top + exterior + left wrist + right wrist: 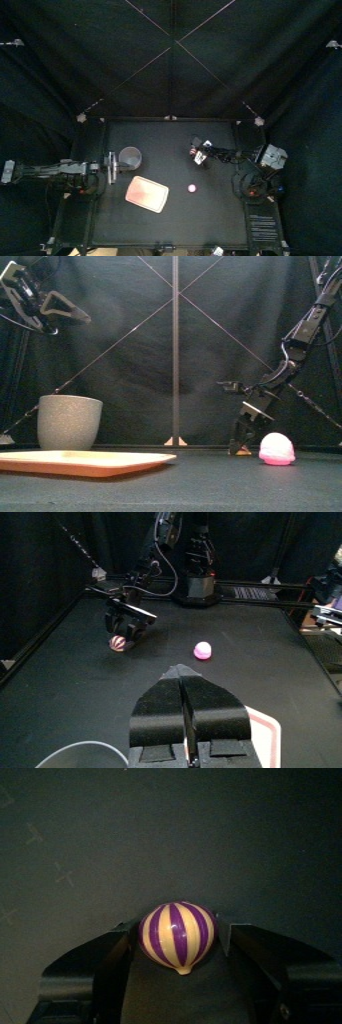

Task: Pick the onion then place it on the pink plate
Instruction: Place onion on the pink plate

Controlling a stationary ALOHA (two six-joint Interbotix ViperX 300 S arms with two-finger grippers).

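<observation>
The step in hand is the pick: the right gripper [123,629] is down low over the right half of the table [201,218], toward the back, and its jaws stand on either side of the purple-and-cream striped onion [178,936], looking to pinch it at its sides; whether the onion rests on the table or is just clear of it cannot be told. A small pink toy [275,448] lies loose in front of it, between the onion and the table's front edge, apart from both. The left gripper [185,674] rests at the left edge with its jaws pressed together, holding nothing. Next, as I judge it, the right arm needs a straight lift with the grip kept firm on that round, smooth body, then a carry leftward and forward, passing clear of the pink toy, to the pink plate [148,193]. The plate lies flat and bare left of centre; behind it the grey cup [70,421] stands upright, with nothing seen inside
</observation>
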